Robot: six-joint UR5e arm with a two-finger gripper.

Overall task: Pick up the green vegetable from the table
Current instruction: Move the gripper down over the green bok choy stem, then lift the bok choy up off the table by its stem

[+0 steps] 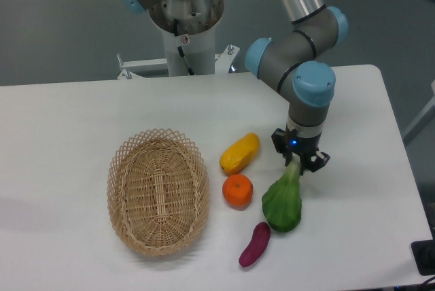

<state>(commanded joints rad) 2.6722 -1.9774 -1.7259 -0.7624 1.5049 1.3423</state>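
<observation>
Hand (300, 162): pointed straight down over the right half of the bench (75, 114); its two fingers are seen narrowed against the pale stem of the green vegetable (283, 200), one on each side, so the stem is gripped at its upper tip.
Green vegetable: found directly below the hand, stem uppermost and leaf spread toward the front edge of the bench; whether the leaf rests on the bench or is lifted just clear cannot be told.
Orange (238, 191): placed just beside the vegetable, on the side toward the left edge, apart from the hand.
Yellow fruit (240, 153): laid at a slant behind the orange, near the hand but not touched by it.
Purple piece (255, 244): laid near the front edge, just below the leaf.
Wicker basket (158, 191): set toward the left of the fruits, well apart from the hand.
</observation>
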